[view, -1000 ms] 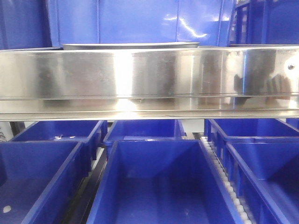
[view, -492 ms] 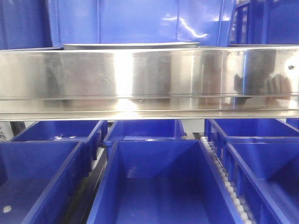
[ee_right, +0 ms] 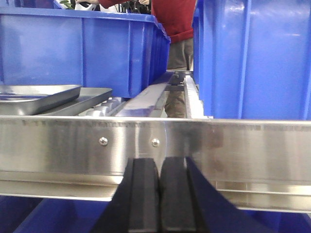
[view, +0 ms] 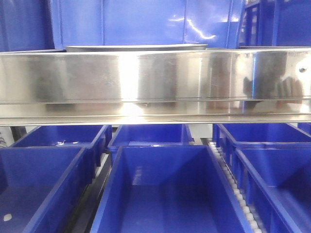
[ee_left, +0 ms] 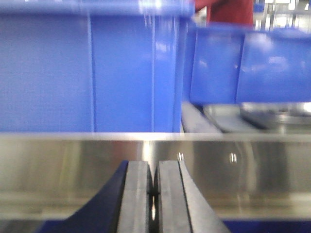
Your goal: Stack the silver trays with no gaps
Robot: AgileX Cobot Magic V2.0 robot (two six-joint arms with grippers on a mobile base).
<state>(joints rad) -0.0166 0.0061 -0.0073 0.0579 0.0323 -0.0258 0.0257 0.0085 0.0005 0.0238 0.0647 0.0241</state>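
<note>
The left gripper (ee_left: 152,194) and right gripper (ee_right: 160,194) both have jaws pressed together, holding nothing, low before the steel band (view: 155,77). The trays (ee_right: 39,97) lie behind it, one tilted on another. Likely pre-reach: next, rise over the band.

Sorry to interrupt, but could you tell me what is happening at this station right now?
Nothing is being handled yet. Both arms sit low in front of the steel band: the left end effector and right end effector are shut and hold nothing. The silver trays lie beyond the band, near the blue bins. A person in red stands further back.
</note>
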